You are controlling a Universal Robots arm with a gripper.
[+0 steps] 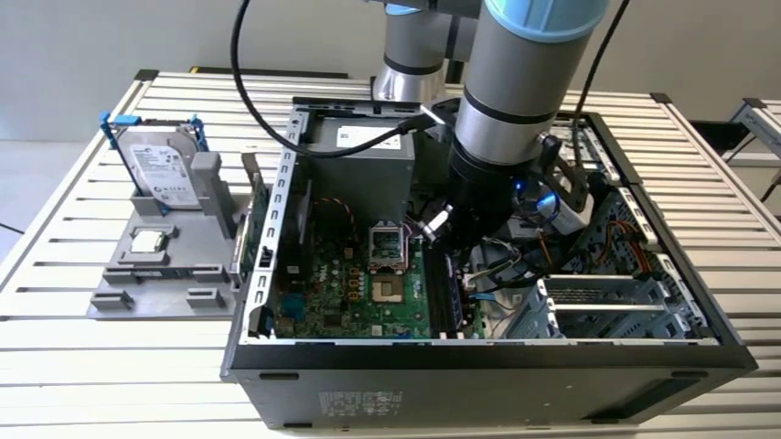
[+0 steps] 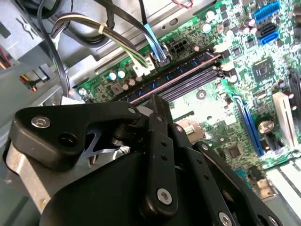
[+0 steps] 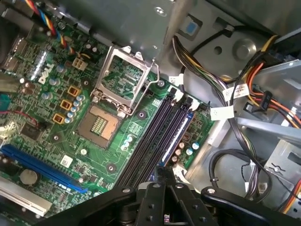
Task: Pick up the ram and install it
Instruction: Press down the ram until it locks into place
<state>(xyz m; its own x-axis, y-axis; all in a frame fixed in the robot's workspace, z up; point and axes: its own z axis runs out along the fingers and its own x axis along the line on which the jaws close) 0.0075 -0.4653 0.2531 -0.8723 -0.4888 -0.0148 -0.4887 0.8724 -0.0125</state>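
The gripper (image 1: pixel 442 236) hangs inside the open computer case (image 1: pixel 488 352). In both wrist views its fingers (image 3: pixel 162 172) look drawn together to one narrow tip (image 2: pixel 155 100), and nothing shows between them. The tip hovers just above the memory slots (image 3: pixel 157 132). There appear to be four of these, side by side, three black and one bluish at the board's edge.

Taking the exterior view as a clock face with the gripper at its centre, the slots (image 1: pixel 442 293) run toward 6 o'clock. One processor socket (image 1: pixel 384 245) sits close by at 9 o'clock, its metal frame (image 3: pixel 124 77) swung up and the socket bare. A tangle of cable bundles (image 1: pixel 513 265) crowds in at 3 to 4 o'clock, just beside the arm (image 1: pixel 518 101), which hides much of the case's middle.

Farther out at 9 o'clock, outside the case wall, a grey fixture (image 1: pixel 134 283) lies on the slatted table (image 1: pixel 73 366). It holds one hard drive (image 1: pixel 161 169) standing upright with two blue clips, and one small silver processor chip (image 1: pixel 148 240) lying flat. At the fixture's edge, just beside the case wall, one thin green board stands on its long edge. It looks to be an expansion card, though I cannot be sure, and it is well apart from the gripper.
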